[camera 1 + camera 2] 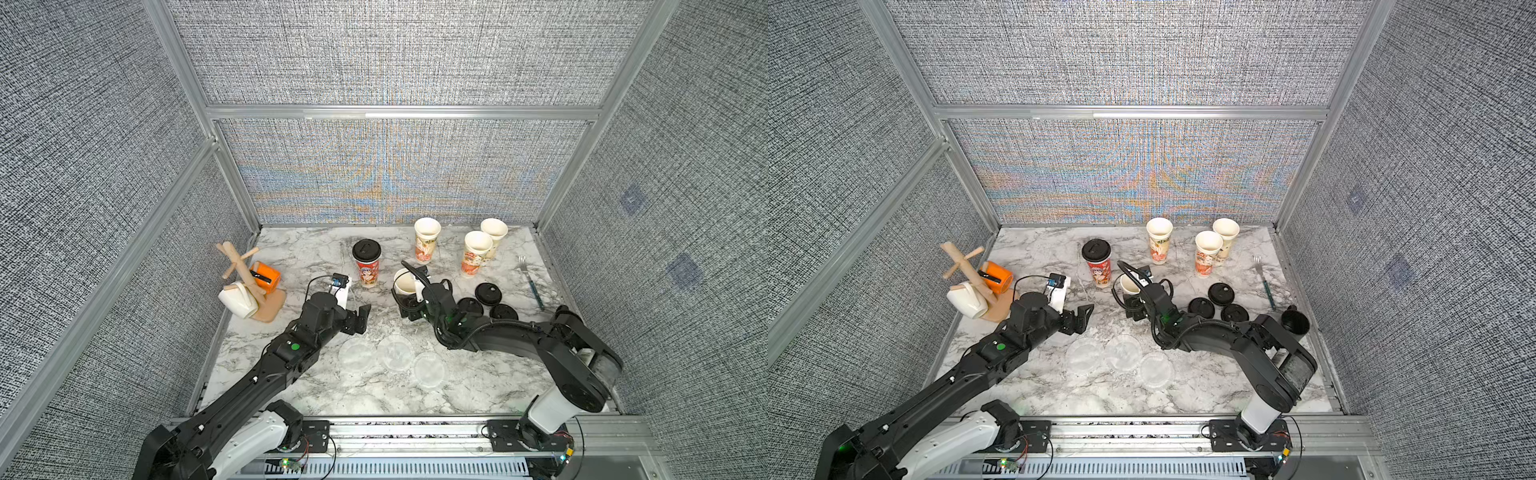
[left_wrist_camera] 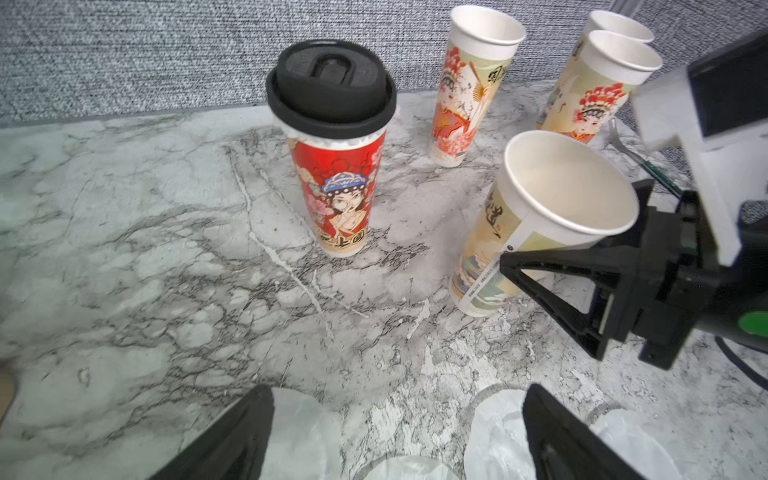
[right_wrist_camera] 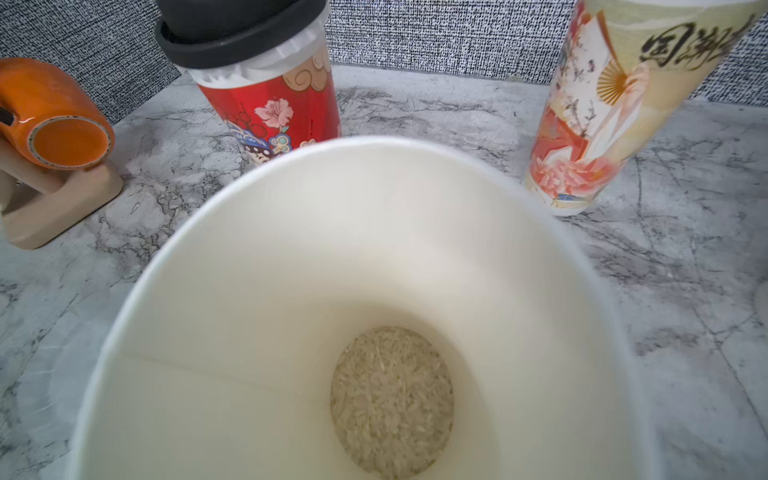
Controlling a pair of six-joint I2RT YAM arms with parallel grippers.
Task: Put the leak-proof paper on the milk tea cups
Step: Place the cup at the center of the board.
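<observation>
Three leak-proof paper discs (image 1: 356,353) (image 1: 395,352) (image 1: 430,369) lie flat at the front centre of the marble table. My left gripper (image 1: 359,318) hovers open just behind them, and its fingers (image 2: 232,449) frame the discs in the left wrist view. A red milk tea cup (image 1: 366,264) stands capped with a black lid, with paper fringe (image 3: 266,66) showing under it. Three open cups (image 1: 427,240) (image 1: 477,253) (image 1: 493,232) stand at the back. My right gripper (image 1: 405,301) has its fingers (image 2: 552,286) on either side of another open cup (image 1: 405,282), which has rice (image 3: 390,399) at its bottom. Contact is unclear.
Three loose black lids (image 1: 488,293) lie right of the right gripper. A fork (image 1: 531,282) lies near the right wall. At the left a wooden mug tree (image 1: 253,286) holds a white mug (image 1: 237,301) and an orange mug (image 1: 265,274). Fabric walls enclose three sides.
</observation>
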